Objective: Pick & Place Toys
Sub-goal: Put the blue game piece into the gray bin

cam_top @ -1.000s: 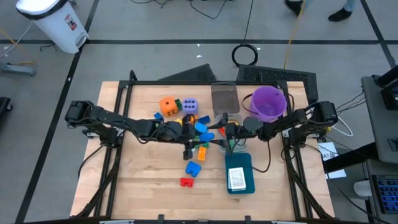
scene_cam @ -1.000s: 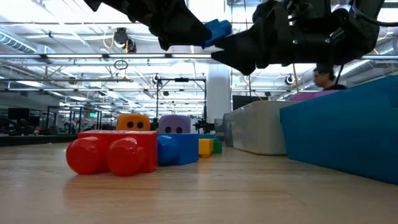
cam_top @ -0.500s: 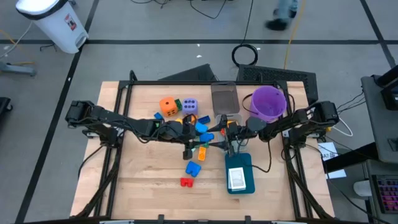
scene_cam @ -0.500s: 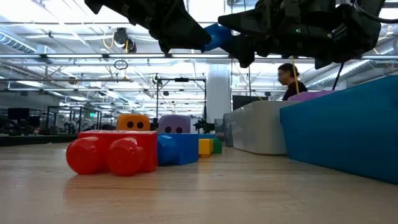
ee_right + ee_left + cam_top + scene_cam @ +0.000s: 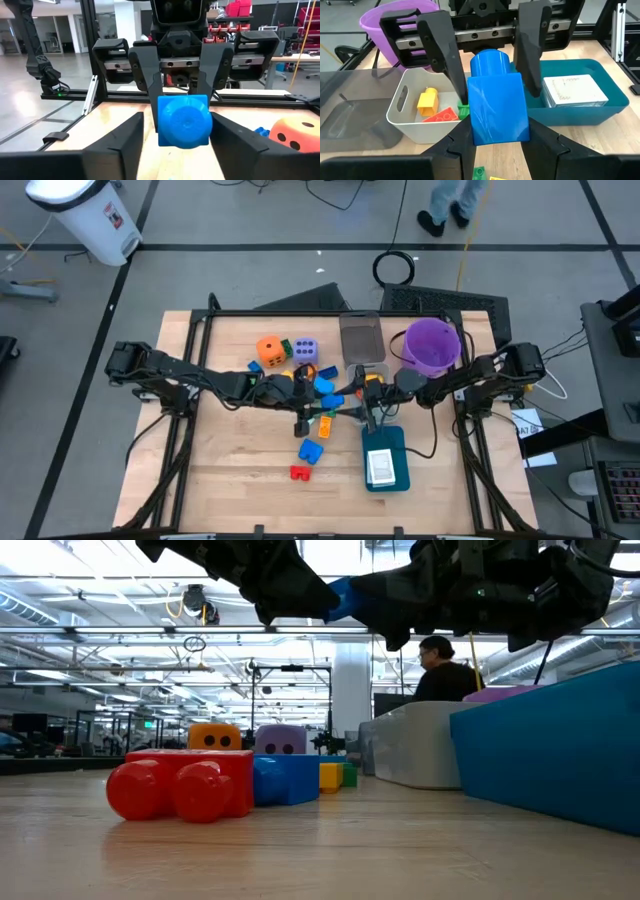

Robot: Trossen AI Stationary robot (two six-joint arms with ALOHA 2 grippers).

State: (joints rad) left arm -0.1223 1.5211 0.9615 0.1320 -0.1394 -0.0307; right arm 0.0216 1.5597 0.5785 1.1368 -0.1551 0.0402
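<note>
Both arms meet over the middle of the pale wooden table (image 5: 230, 480), above the loose toys. The near half of the table is mostly bare wood; free room there is broken only by the teal tray on the right, a small red plastic block with two round studs (image 5: 300, 472) and a blue plastic block (image 5: 311, 450) lying apart from the heap.

The left gripper (image 5: 496, 131) pinches a smooth, glossy blue plastic block with a round stud on its end (image 5: 497, 102), held in the air. Its long axis runs along the left fingers, with the stud end pointing toward the right gripper (image 5: 184, 131). The right gripper's two dark fingers stand spread on either side of the stud end. From the wrist views they look just beside the plastic, but I cannot tell whether they touch it.

To the right of the block sits an open, rounded-corner grey plastic bin (image 5: 400, 117) holding a yellow piece (image 5: 427, 100) and a red studded piece (image 5: 440, 116). Just beside it is a teal plastic tray (image 5: 600, 112) with white cards (image 5: 574, 91). A purple plastic bucket (image 5: 433, 345) stands toward the far right edge.

On the left of the heap are an orange dotted die (image 5: 270, 350) and a lavender dotted die (image 5: 305, 349), both soft-edged cubes.
</note>
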